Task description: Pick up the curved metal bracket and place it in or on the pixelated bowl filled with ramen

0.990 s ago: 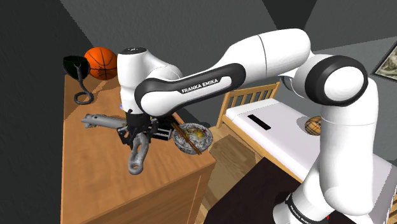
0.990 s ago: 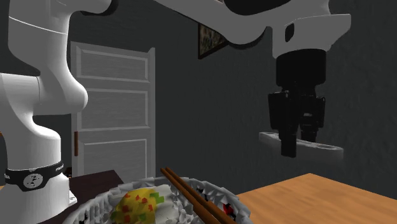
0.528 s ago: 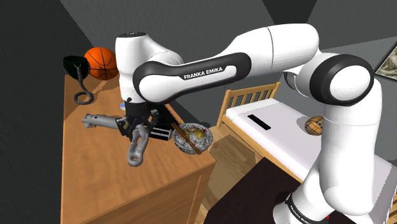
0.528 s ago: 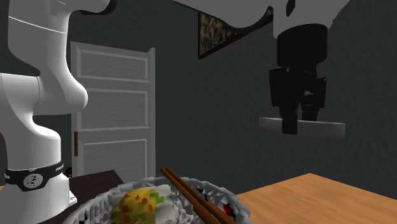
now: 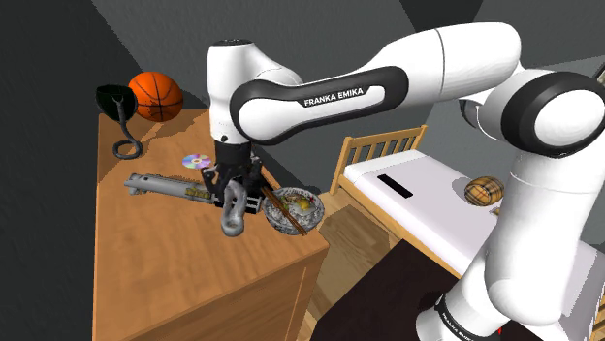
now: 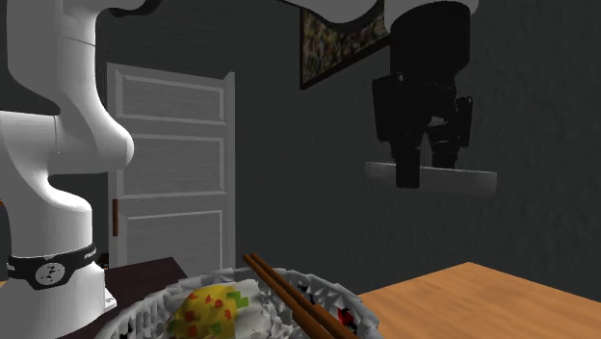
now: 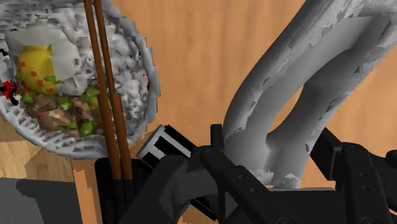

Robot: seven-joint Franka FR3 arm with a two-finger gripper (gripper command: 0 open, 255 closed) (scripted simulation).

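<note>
Item: gripper (image 5: 233, 182); jaws closed on the curved metal bracket (image 5: 233, 215), clasping it near one end; the grey loop hangs on past the fingertips, clear of the wooden top (image 5: 145, 262) beneath the jaws.

Item: curved metal bracket (image 7: 305, 95); rough grey, forked where it leaves the jaws, widening away from them; held in the air, touching nothing else.

Item: bowl (image 7: 141, 70); below the jaws and off to one side of them, near the bracket's hanging end but apart from it; not yet under the jaws; toppings heaped on the far side from the jaws.

Item: chopsticks (image 7: 105, 95); a brown pair laid across the bowl on the side nearest the jaws, one end jutting over the rim.

Handling note, as judgement: transfer under way, release not yet due; travel sideways at this height, since the bracket's low end and not the fingertips must clear rim and chopsticks; centre the hanging end over the filling; descend until it nearly rests there, then part the jaws; a high drop risks a bounce off the rim or knocked chopsticks; the bracket looks long for the bowl, so lying across the rim is acceptable.
</note>
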